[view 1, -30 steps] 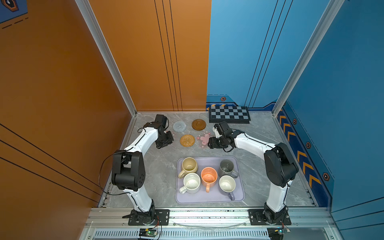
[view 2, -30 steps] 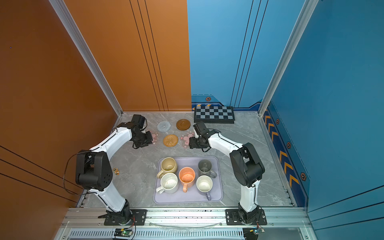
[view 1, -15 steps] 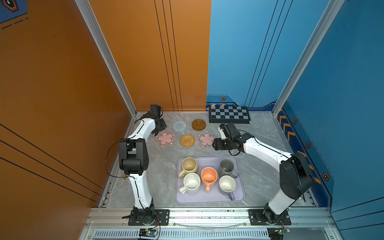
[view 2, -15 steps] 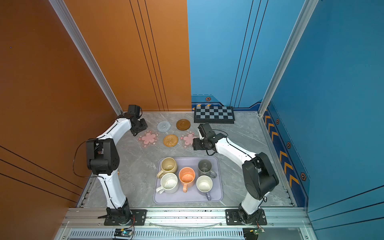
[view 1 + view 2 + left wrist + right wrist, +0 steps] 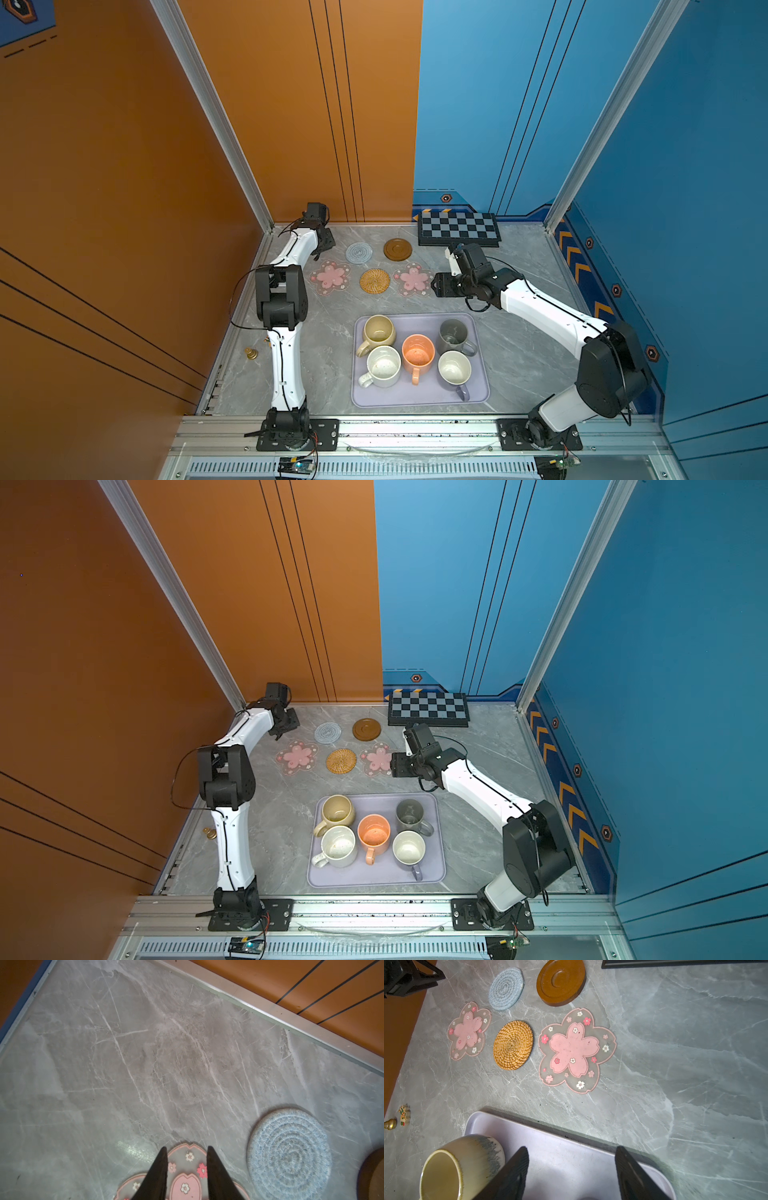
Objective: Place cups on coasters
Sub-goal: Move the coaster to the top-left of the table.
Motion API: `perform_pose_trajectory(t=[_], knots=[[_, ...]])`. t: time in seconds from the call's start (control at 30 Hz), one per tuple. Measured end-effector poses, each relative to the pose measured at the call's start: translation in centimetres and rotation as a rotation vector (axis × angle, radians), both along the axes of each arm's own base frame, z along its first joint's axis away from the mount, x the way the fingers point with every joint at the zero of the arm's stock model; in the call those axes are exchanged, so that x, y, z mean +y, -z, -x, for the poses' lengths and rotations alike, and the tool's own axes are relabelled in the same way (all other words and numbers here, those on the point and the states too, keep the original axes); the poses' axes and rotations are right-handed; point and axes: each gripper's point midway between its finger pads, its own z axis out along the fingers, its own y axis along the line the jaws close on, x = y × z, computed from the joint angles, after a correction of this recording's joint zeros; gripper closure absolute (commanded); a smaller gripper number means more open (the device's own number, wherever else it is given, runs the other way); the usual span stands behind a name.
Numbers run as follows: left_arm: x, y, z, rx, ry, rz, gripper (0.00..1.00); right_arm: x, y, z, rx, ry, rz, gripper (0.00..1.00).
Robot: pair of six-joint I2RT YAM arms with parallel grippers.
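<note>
Beige mug (image 5: 467,1153) just beside right fingers (image 5: 512,1172) — right arm nearer.
Those fingers wide apart, empty, above tray (image 5: 550,1132); left fingers (image 5: 158,1172) slightly parted, empty.

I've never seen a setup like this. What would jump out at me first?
Five mugs crowd a lavender tray at the front centre of the table, the orange mug brightest among them. Behind it lie five bare coasters, two pink flowers flanking a rattan round. The left end effector and right end effector hang open and empty near the flowers.
</note>
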Motion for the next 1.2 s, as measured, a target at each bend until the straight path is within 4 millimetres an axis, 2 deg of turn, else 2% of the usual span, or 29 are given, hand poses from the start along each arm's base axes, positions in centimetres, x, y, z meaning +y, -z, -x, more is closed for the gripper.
perform_pose_trajectory(t=[0.13,0.27,0.4,0.87,1.0,1.2], knots=[[0.3,0.7,0.0,0.013,0.000,-0.004,0.65,-0.2,0.0,-0.1,0.001,0.005,0.001,0.31],[0.4,2.9,0.2,0.054,0.002,-0.006,0.63,-0.2,0.0,-0.1,0.002,0.006,0.002,0.31],[0.4,4.3,0.3,0.080,0.005,-0.005,0.60,-0.3,0.1,0.0,0.005,0.006,0.003,0.31],[0.2,5.1,0.8,0.102,-0.007,0.074,0.56,-0.3,0.1,0.0,0.006,0.006,0.003,0.31],[-0.4,6.3,0.9,0.122,-0.008,0.118,0.55,-0.3,0.1,0.0,0.006,0.006,0.004,0.31],[-1.0,6.3,0.7,0.113,-0.012,0.162,0.55,-0.3,0.1,0.0,0.007,0.006,0.004,0.31]])
